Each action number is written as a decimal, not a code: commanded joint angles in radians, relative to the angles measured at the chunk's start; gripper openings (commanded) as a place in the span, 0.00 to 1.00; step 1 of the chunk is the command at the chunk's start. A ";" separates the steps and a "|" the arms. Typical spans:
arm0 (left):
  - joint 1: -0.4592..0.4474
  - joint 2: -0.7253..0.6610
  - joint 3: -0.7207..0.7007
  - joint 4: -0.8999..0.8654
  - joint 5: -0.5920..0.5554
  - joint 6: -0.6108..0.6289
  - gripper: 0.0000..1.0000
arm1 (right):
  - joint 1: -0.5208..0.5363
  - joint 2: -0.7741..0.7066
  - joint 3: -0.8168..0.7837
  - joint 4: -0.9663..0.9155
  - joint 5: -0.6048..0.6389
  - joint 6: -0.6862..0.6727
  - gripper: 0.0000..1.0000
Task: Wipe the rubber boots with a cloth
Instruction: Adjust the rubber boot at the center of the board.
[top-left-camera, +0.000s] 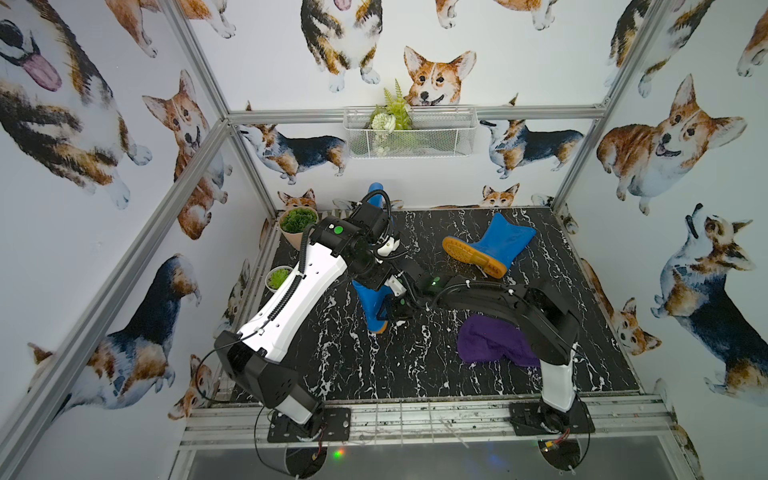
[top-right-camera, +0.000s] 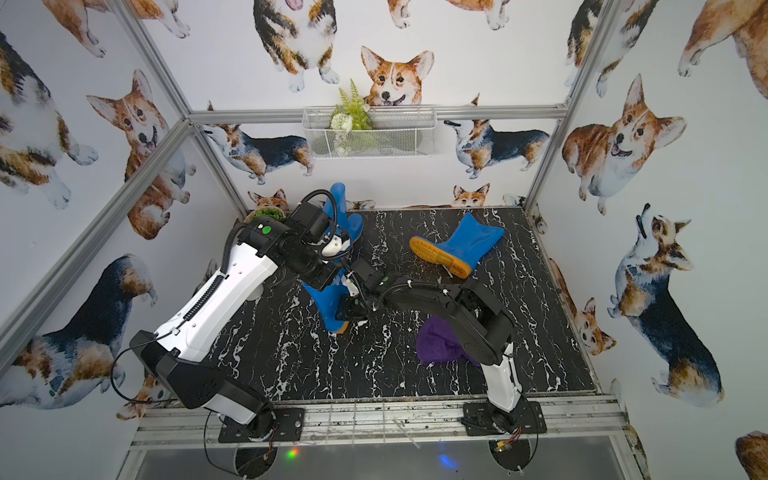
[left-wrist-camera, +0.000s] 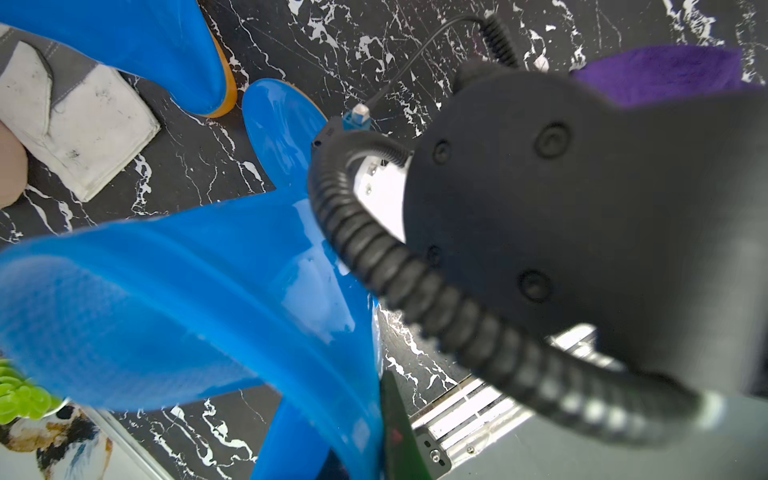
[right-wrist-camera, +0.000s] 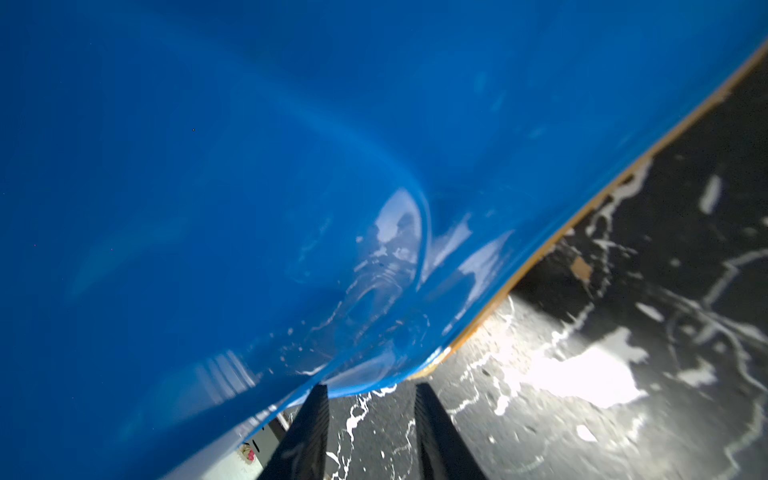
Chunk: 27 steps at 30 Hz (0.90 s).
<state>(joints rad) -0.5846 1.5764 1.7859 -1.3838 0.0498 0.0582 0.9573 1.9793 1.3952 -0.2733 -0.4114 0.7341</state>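
Steadying matters most here. On the black marbled tabletop are 3 rubber boots: the middle boot stands at frame centre, the toppled boot lies upper right, and the rear boot stands at upper centre. The cloth lies lower right, below the right arm. The left tool is clenched, seemingly on the middle boot's rim, and should hold firm. The right tool, fingers apart and empty beside the toe, should pinch a cloth fold before rubbing the whitish streaks.

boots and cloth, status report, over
Left gripper shut at rim of middle boot. Right gripper open, empty, by its foot. Cloth unheld on table, right arm overhanging it.
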 joint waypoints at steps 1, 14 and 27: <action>0.001 0.011 0.021 -0.016 -0.023 0.027 0.00 | 0.003 0.033 0.033 0.037 -0.028 0.017 0.37; 0.001 0.004 0.026 -0.015 -0.038 -0.009 0.60 | -0.130 -0.102 -0.175 0.082 -0.044 -0.001 0.39; -0.001 -0.014 0.112 -0.023 -0.029 -0.045 0.63 | -0.277 -0.249 -0.182 -0.154 0.087 -0.174 0.51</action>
<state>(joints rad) -0.5854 1.5757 1.8805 -1.3895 0.0135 0.0216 0.7052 1.7485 1.1870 -0.3271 -0.3878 0.6373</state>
